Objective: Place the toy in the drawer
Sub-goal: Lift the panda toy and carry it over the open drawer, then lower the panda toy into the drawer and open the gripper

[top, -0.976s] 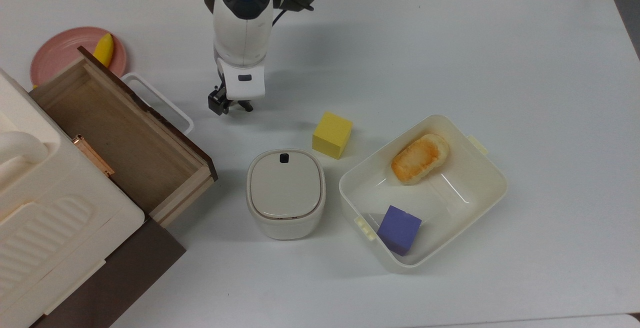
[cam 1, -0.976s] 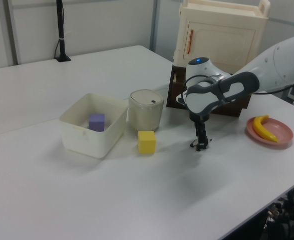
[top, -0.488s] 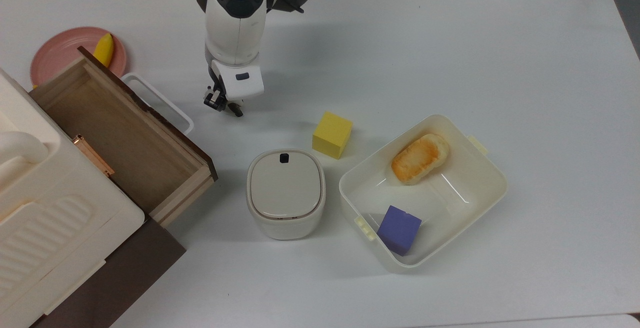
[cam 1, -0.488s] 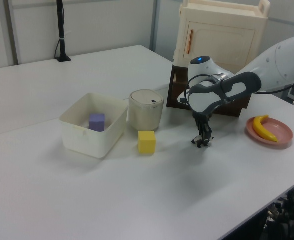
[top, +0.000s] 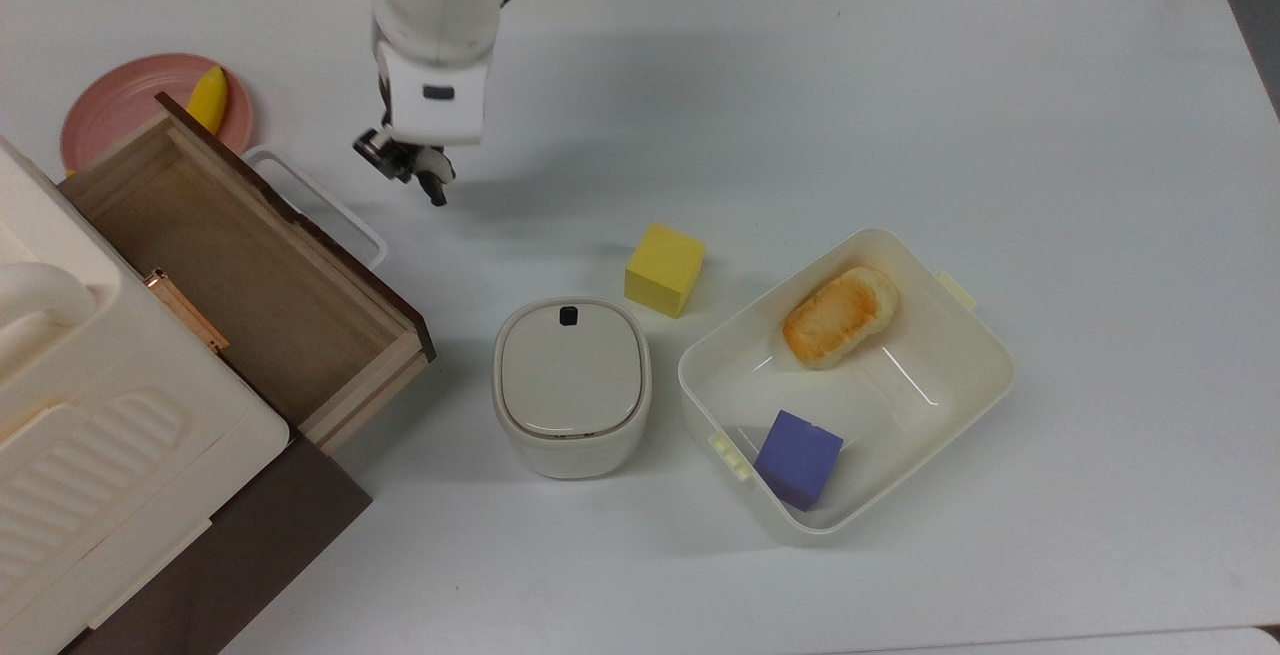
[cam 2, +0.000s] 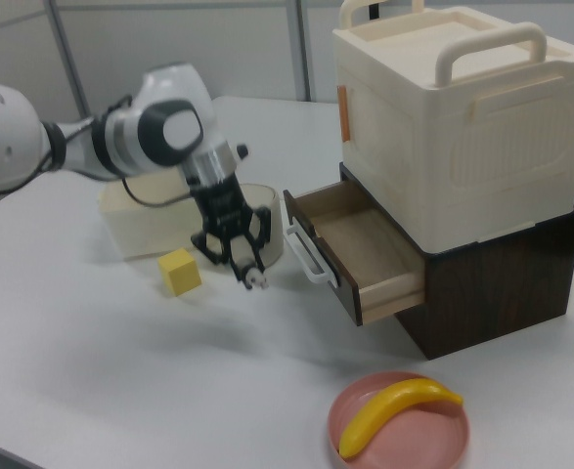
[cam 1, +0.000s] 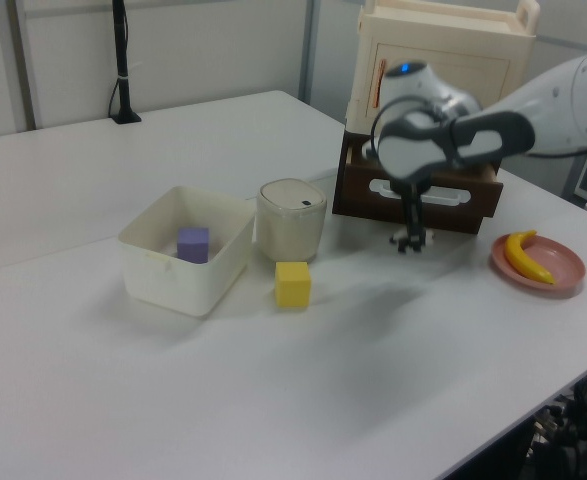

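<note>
Carry step, as I read it: gripper (top: 405, 167) is clear of the table, just off the drawer's white loop handle (top: 318, 207) on the top view's right. In the right view there's a small black-and-white bit at the fingertips, so I take the jaws to be clenched on the toy (cam 2: 254, 279). It's too small to make out more.

Next move, my call: carry it over the dark front panel, centre above the open cavity, release. Panel lip and handle are the things to clear.

Containers:
- drawer (top: 235, 280): pulled open, bare wood floor, nothing in it.
- white bin (top: 975, 375): bread roll (top: 838, 316) and purple cube (top: 797, 458) inside.
- lidded white pot (top: 571, 385): shut, contents unknown.
- pink plate (top: 120, 105): banana (top: 208, 99) on it, beside the drawer.

Yellow cube (top: 664, 269) sits on the table between pot and bin.
</note>
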